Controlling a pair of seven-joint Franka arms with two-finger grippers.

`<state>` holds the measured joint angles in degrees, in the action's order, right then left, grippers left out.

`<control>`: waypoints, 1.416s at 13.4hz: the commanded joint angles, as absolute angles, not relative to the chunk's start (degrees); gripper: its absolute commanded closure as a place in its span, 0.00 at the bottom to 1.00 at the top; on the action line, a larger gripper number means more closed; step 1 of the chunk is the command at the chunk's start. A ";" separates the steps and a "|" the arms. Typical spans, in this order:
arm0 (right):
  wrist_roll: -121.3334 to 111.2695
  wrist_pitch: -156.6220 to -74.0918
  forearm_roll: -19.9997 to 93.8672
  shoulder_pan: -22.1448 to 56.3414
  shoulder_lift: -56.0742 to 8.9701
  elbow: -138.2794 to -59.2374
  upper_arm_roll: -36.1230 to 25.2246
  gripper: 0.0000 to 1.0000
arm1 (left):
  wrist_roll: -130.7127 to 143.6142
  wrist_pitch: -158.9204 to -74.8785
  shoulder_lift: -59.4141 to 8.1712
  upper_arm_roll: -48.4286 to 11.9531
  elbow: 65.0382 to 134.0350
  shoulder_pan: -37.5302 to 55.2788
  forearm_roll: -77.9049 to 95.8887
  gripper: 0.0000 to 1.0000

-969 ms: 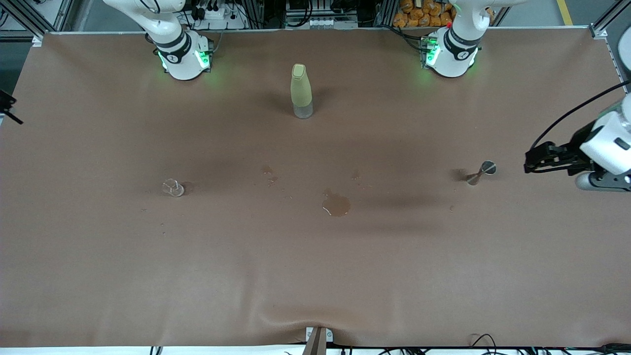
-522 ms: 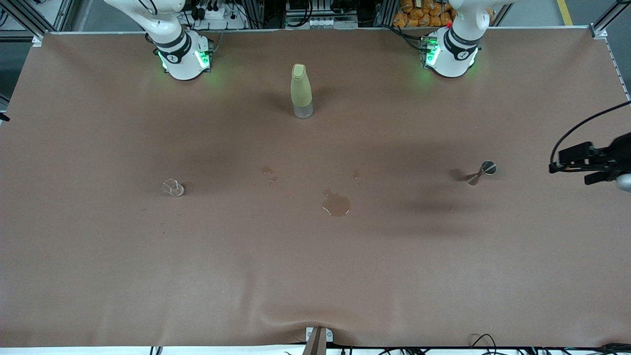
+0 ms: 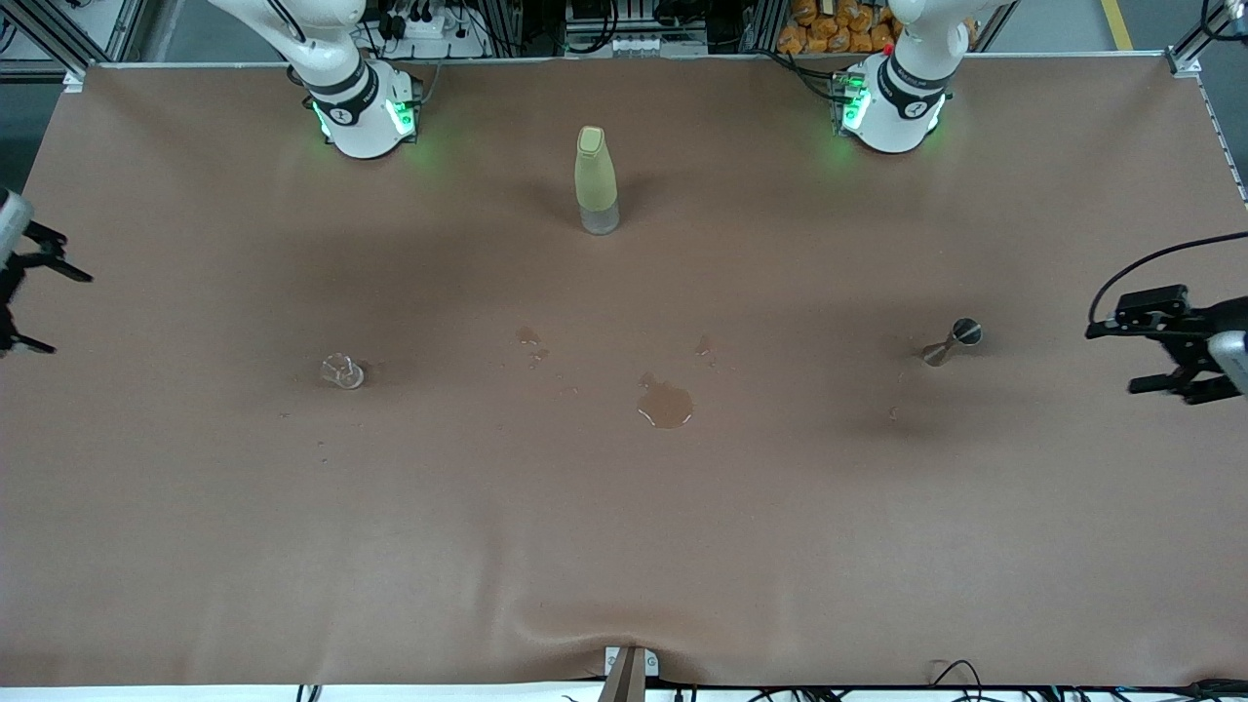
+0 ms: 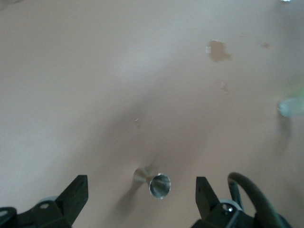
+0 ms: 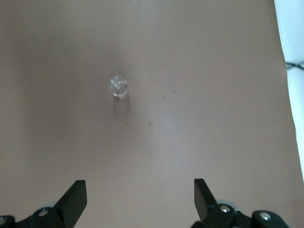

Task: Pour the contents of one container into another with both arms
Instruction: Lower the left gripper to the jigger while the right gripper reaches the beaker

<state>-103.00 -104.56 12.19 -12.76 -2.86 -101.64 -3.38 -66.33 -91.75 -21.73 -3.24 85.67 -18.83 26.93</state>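
Looks like nothing's picked up yet: cup (image 3: 342, 371) sits toward the right arm's end of the table (image 3: 624, 546), jigger (image 3: 952, 341) toward the left's, both tools (left (image 3: 1150, 353), right (image 3: 39, 297)) wide and empty at the edges, puddle (image 3: 666, 404) mid-table.

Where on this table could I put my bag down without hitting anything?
The wide brown strip nearer the front camera than the glass cup, the puddle and the jigger is bare. The stretch between bottle and puddle holds only small splashes. Nothing is crowded.
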 commanded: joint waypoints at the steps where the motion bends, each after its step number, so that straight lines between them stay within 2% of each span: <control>1: -111.42 -106.43 20.10 -15.55 -5.25 -104.68 -2.64 0.00 | -79.67 -89.39 -25.39 -3.69 85.95 -20.92 32.24 0.00; 8: -129.96 -108.89 40.40 -16.35 -13.52 -110.99 -3.86 0.00 | -114.30 -88.77 -31.72 -3.78 92.10 -25.05 37.86 0.00; 11: -140.85 -108.20 48.49 -16.52 -19.31 -112.67 -5.53 0.00 | -125.04 -88.77 -34.71 -3.87 94.92 -27.95 40.16 0.00; 19: -159.77 -94.94 60.81 -21.09 -34.52 -112.33 -6.33 0.00 | -144.21 -88.95 -41.83 -3.78 98.26 -29.97 46.84 0.00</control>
